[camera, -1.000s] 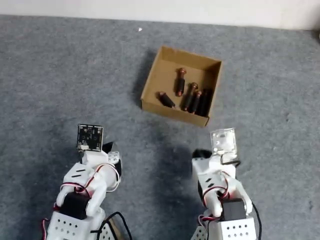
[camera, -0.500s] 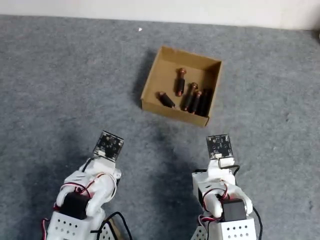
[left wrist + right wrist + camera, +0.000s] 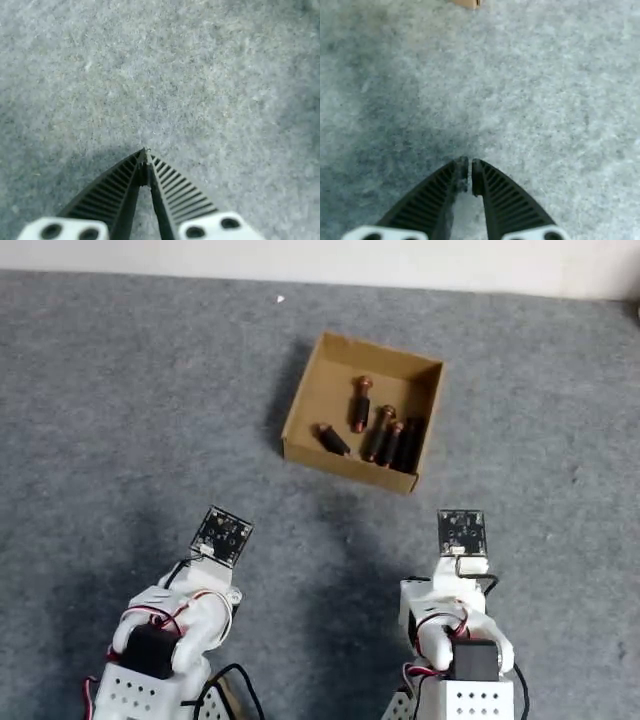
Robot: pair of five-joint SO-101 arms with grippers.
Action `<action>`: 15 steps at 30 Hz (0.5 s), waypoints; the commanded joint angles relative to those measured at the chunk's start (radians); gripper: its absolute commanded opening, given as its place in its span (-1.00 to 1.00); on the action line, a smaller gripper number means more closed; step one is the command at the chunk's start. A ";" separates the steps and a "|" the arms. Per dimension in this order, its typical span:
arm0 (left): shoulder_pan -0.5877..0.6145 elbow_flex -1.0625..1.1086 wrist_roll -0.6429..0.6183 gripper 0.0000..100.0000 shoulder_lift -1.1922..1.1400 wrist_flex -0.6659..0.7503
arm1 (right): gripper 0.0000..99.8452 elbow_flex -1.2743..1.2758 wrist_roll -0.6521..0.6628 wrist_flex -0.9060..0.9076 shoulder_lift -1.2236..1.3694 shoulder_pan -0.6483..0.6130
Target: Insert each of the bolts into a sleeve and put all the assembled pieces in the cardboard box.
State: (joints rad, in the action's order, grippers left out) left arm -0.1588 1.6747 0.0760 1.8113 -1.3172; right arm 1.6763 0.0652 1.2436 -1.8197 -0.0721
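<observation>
The cardboard box (image 3: 305, 410) sits on the grey carpet beyond both arms. Inside it lie several dark sleeves with copper-headed bolts (image 3: 359, 403) in them, grouped toward its right side. Both arms are folded back near the front edge, well short of the box. My left gripper (image 3: 145, 156) is shut, its black ribbed fingers meeting at the tips over bare carpet. My right gripper (image 3: 468, 167) is shut too, holding nothing, with a corner of the cardboard box (image 3: 467, 3) just beyond it.
Grey carpet (image 3: 130, 410) covers the whole work area. A pale wall edge (image 3: 300, 260) runs along the far side. The arms' wrist camera boards (image 3: 223, 536) (image 3: 461, 532) point upward in the high view.
Both arms have pulled back toward their bases and folded down over the last second, away from the box. Their wrists turned so the camera boards face up.
</observation>
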 commanded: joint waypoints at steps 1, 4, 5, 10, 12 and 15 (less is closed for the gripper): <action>0.004 0.021 0.015 -0.99 0.004 -0.005 | -0.99 0.128 -0.009 0.005 -0.013 0.016; 0.002 0.021 0.015 -0.99 0.004 -0.005 | -0.99 0.128 -0.044 0.007 -0.013 0.019; 0.004 0.021 0.015 -0.99 0.004 -0.005 | -0.99 0.128 -0.081 0.005 -0.013 0.019; 0.005 0.021 0.015 -0.99 0.004 -0.005 | -0.99 0.128 -0.192 0.005 -0.013 0.021; 0.005 0.021 0.015 -0.99 0.004 -0.005 | -0.99 0.128 -0.192 0.005 -0.013 0.021; 0.005 0.021 0.015 -0.99 0.004 -0.005 | -0.99 0.128 -0.192 0.005 -0.013 0.021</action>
State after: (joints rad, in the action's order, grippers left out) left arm -0.1588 1.6747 0.0760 1.8113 -1.3172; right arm 1.6763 -0.1143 1.2436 -1.8197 -0.0690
